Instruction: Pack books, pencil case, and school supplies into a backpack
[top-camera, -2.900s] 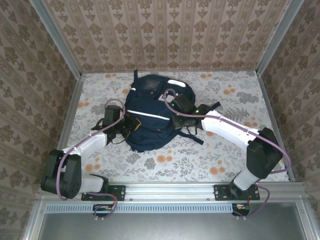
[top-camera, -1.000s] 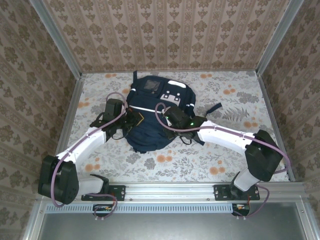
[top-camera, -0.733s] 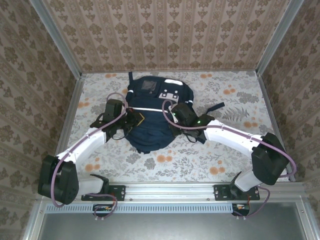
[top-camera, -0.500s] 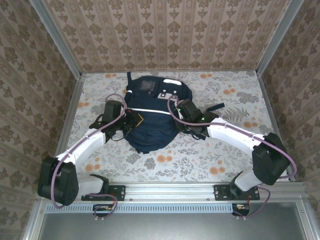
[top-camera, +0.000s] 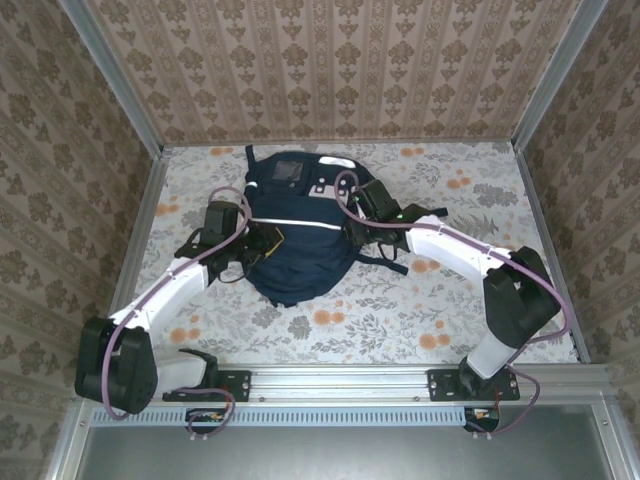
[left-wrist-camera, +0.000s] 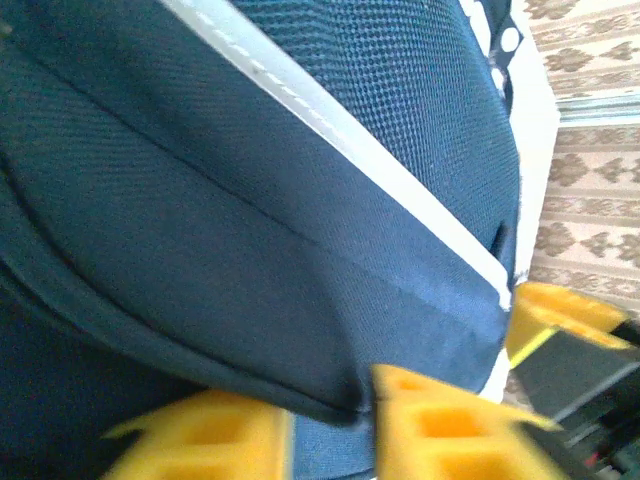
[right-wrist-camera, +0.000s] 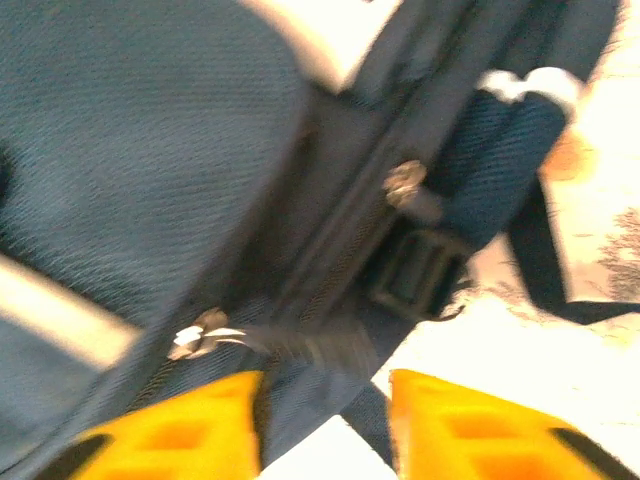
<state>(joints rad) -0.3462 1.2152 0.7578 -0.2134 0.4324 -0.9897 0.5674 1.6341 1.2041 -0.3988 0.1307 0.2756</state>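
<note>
The navy backpack (top-camera: 298, 255) lies flat in the middle of the table, white stripe across it and grey patches near its top. My left gripper (top-camera: 264, 240) is at its left edge. In the left wrist view its yellow jaws (left-wrist-camera: 330, 435) stand apart, a fold of the backpack (left-wrist-camera: 300, 200) loose between them. My right gripper (top-camera: 356, 214) is at the pack's right edge, open (right-wrist-camera: 325, 425) over a dark strap beside the zipper pull (right-wrist-camera: 205, 337). The books, pencil case and school supplies are out of view.
Dark straps (top-camera: 385, 262) trail off the pack's right side onto the floral tablecloth (top-camera: 450, 300). A buckle (right-wrist-camera: 415, 275) sits by the zipper track. Papered walls with metal corner posts (top-camera: 145, 215) close in the table on three sides.
Both grippers have opened from shut. The right gripper slid a little higher along the pack's right edge. The left arm has hardly moved.
</note>
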